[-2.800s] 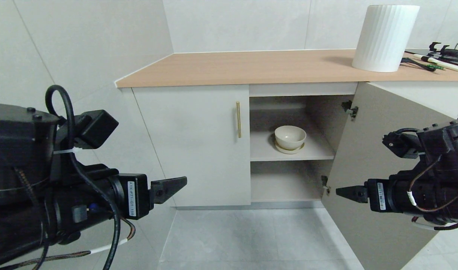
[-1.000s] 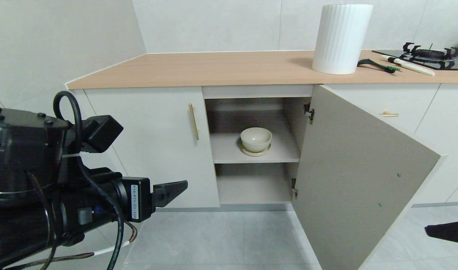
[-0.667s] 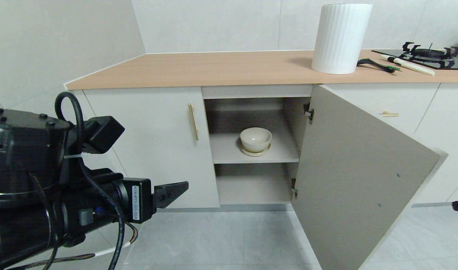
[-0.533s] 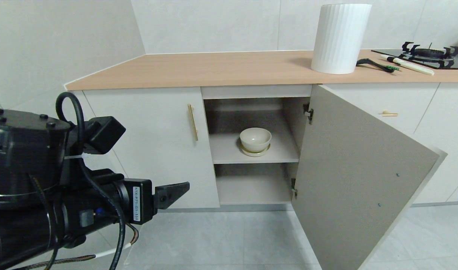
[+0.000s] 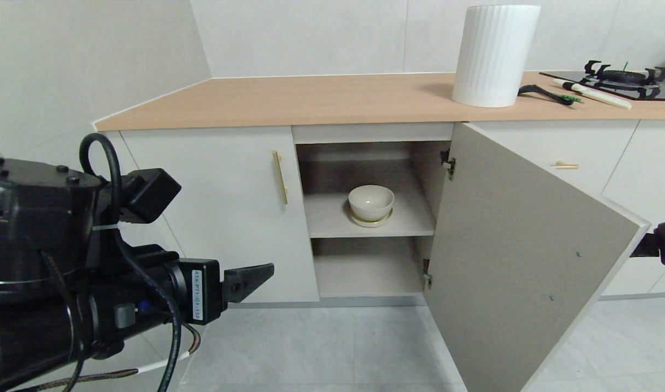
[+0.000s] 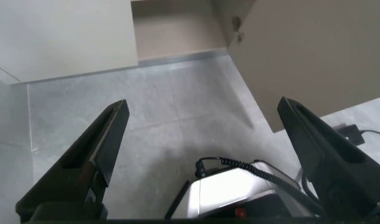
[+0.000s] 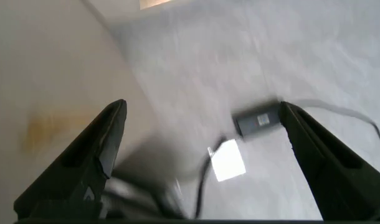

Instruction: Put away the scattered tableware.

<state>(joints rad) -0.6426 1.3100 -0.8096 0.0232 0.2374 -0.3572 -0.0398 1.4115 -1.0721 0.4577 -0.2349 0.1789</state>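
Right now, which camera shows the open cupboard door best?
Head view: the door shows nearly whole, swung wide. The left wrist view catches its lower part; the right wrist view, a blurred pale face, likely it.

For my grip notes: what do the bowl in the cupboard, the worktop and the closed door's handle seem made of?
Bowl: likely glazed ceramic, cream with a soft sheen.
Worktop: wood-look, probably laminate; even tan, matte.
Handle: seemingly brushed brass-coloured metal, a thin gold bar.

One bowl (image 5: 371, 200), one saucer (image 5: 371, 222), one ribbed white cylinder (image 5: 494, 54), and two cabinet doors (image 5: 218, 212) (image 5: 520, 256).
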